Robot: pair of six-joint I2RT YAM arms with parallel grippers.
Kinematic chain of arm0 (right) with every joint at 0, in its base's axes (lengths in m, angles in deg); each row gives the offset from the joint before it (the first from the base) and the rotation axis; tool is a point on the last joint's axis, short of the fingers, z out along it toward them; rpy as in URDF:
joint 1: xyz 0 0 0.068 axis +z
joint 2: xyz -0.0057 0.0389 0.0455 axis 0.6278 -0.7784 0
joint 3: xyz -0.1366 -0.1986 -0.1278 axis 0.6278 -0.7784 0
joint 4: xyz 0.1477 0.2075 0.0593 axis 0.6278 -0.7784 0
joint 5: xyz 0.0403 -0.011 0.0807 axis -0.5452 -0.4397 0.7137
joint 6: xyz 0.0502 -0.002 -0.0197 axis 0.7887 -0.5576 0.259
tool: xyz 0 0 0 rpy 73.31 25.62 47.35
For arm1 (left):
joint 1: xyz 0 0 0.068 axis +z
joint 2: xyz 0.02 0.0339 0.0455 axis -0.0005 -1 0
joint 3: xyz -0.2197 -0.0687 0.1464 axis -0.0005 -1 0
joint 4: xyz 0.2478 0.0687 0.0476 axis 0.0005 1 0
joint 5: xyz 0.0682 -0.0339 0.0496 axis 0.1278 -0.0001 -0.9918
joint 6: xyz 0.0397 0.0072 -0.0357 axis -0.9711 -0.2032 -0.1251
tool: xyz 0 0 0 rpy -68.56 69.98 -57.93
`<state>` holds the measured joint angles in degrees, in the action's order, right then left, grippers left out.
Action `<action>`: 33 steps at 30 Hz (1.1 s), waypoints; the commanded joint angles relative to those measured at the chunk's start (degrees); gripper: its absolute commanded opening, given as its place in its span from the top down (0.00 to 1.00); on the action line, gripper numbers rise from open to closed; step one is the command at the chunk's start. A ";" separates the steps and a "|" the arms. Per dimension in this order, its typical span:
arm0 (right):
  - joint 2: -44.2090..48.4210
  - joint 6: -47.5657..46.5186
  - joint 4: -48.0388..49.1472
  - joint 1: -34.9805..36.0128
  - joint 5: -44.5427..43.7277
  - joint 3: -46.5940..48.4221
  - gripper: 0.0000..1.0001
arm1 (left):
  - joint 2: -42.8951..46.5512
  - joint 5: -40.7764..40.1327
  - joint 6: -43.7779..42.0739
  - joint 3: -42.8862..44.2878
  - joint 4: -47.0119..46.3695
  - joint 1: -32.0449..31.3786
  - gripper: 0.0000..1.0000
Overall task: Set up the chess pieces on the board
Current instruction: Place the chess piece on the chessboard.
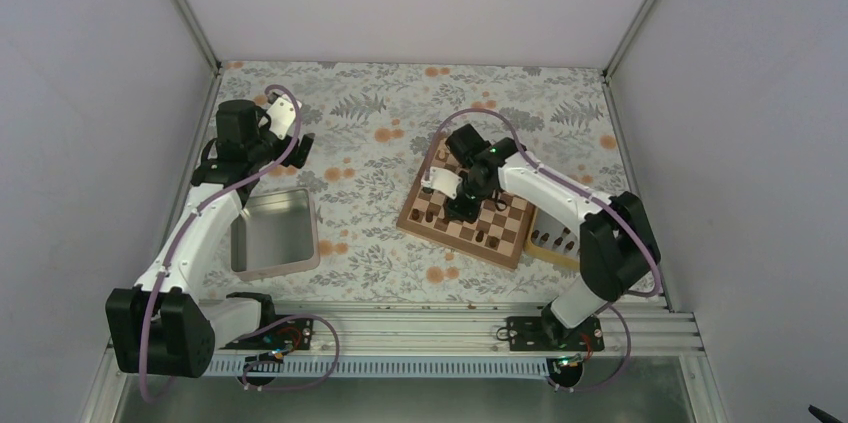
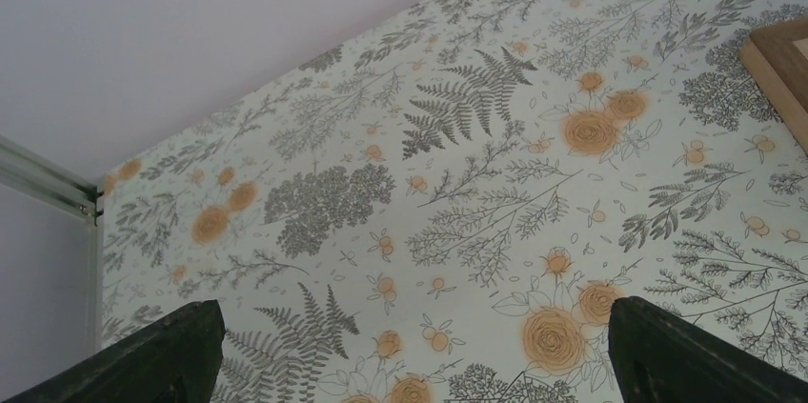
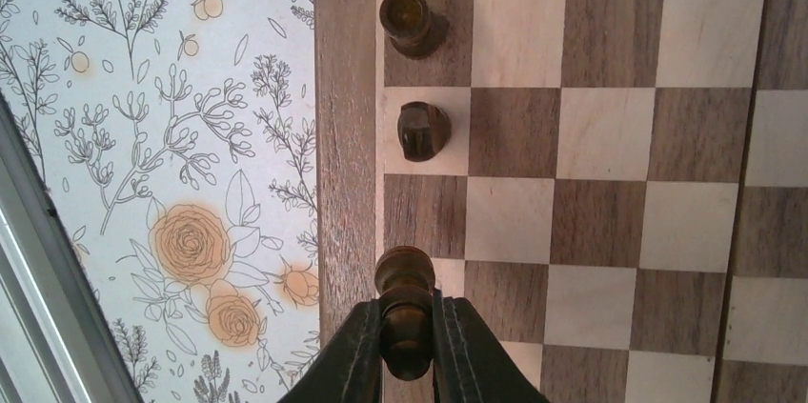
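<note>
From above, we see the board [image 1: 428,211] lying askew, right of centre on the floral cloth [image 1: 380,113]. A few dark chess pieces [image 1: 487,235] stand near its lower edge. More stand in the pale tray [image 1: 540,251] just beside the board's right side. The right gripper [image 1: 462,207] points down over the left part of the board; from here we cannot tell how its jaws stand. The left gripper [image 1: 298,149] hovers in the upper left of the frame, well apart from the board. The grey tin [image 1: 275,233] lies below it in the picture.

In the left wrist view, its two dark fingers [image 2: 162,355] sit in the lower corners of the frame, spread wide, with the cloth showing between them. A wooden corner [image 2: 777,65] pokes in at the right edge; we cannot tell whether it belongs to the board or the tray.

In the right wrist view, the fingers at the bottom centre are clamped on a dark piece [image 3: 405,312], whose round base juts out past the tips over the board's leftmost column. We cannot tell whether its base touches the wood. Higher in the same column stand two more: a corner piece [image 3: 410,22] on the dark corner square and a second piece [image 3: 422,130] on the light square just below it. The cloth fills the left of the frame.
</note>
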<state>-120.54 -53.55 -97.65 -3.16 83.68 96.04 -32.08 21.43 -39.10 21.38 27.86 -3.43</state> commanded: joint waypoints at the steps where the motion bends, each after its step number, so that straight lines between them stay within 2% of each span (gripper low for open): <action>1: -0.96 -0.68 1.78 1.68 -1.13 -0.05 0.88 | -0.41 -0.14 -0.19 -0.22 -1.43 0.20 0.00; 18: -5.67 0.19 4.14 3.65 -5.27 1.30 0.87 | -0.21 0.00 -0.28 -0.49 -1.47 0.21 0.00; 33: -6.84 0.41 4.03 3.65 -4.72 2.56 0.87 | -0.14 0.10 -0.26 -0.48 -1.34 0.21 0.00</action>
<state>-126.66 -53.66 -93.87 0.07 78.63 96.94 -32.56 21.41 -39.12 21.38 27.84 -3.43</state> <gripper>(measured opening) 0.135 0.999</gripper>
